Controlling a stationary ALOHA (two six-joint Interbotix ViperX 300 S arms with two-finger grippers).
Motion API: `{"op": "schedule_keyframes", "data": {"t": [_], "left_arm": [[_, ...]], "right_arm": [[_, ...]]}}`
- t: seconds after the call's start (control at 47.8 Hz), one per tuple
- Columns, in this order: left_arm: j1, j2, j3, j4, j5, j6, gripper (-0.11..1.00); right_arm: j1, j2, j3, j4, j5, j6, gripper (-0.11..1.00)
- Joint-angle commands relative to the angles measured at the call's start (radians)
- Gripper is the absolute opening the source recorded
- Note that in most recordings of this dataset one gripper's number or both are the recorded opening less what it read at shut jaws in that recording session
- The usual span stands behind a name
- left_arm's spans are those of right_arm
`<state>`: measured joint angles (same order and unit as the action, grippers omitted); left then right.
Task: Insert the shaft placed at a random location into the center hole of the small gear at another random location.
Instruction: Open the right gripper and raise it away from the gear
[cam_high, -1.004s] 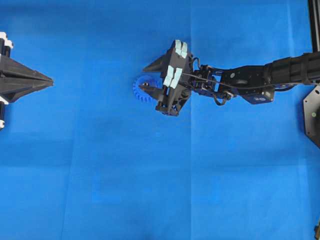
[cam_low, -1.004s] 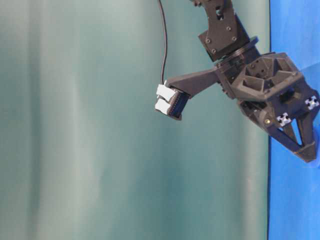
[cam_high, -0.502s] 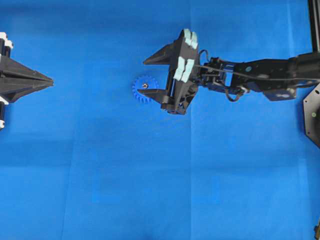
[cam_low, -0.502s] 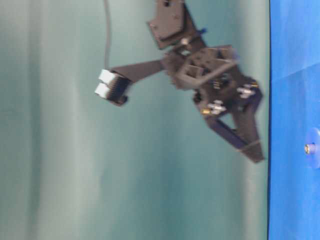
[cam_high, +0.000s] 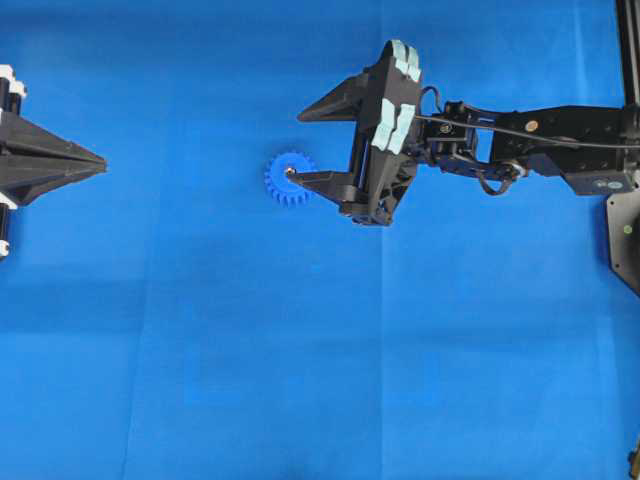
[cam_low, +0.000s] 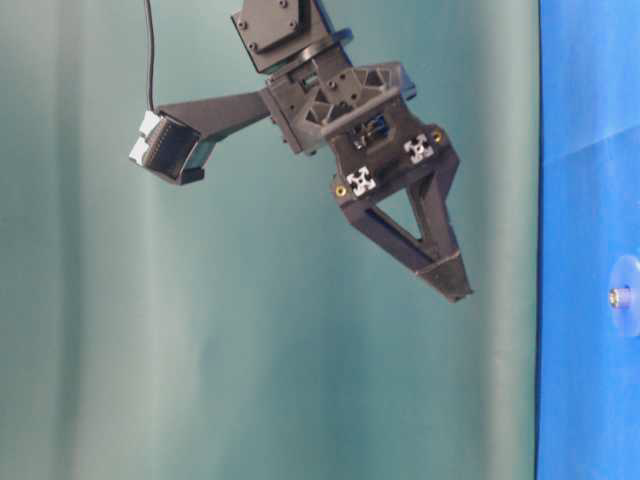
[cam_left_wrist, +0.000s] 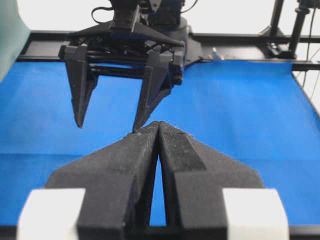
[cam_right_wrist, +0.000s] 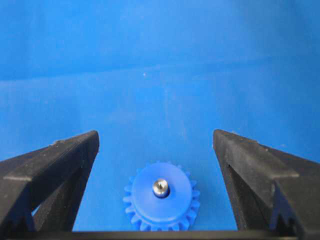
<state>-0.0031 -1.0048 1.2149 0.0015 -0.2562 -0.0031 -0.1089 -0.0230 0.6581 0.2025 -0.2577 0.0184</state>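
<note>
Since a second ago, our right hand has risen off the gear, fingers spread wide, holding nothing. From above, the gear lies toward the surface's far edge. Our right wrist shows the pin in its hub. Our left hand is closed, empty.

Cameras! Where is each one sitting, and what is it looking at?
Overhead: high above, looking straight down at the blue cloth; shows the left gripper and right gripper.
Table-level: low at the side, turned sideways; shows the right gripper in the air, apart from the small gear.
Left wrist: on the left arm, looking past its shut fingers across at the right arm.
Right wrist: looking down between open fingers at the gear.
Shared: overhead and right wrist both show the shaft in the gear.
</note>
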Motion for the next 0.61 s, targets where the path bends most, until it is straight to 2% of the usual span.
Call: {"op": "schedule_keyframes", "data": {"t": [0.0,0.335,0.586], "left_arm": [[-0.002,0.005,-0.011,0.002,-0.009,0.0,0.0],[-0.002,0.003,-0.009,0.0,-0.005,-0.002,0.0],[-0.002,0.0,-0.011,0.002,-0.003,-0.002,0.0]], "right_arm": [[0.003,-0.049,0.012,0.0,-0.003,0.002,0.86],[0.003,-0.19,0.175,0.003,-0.003,0.008,0.86],[0.003,-0.354,0.314,0.005,0.006,0.008,0.86]]}}
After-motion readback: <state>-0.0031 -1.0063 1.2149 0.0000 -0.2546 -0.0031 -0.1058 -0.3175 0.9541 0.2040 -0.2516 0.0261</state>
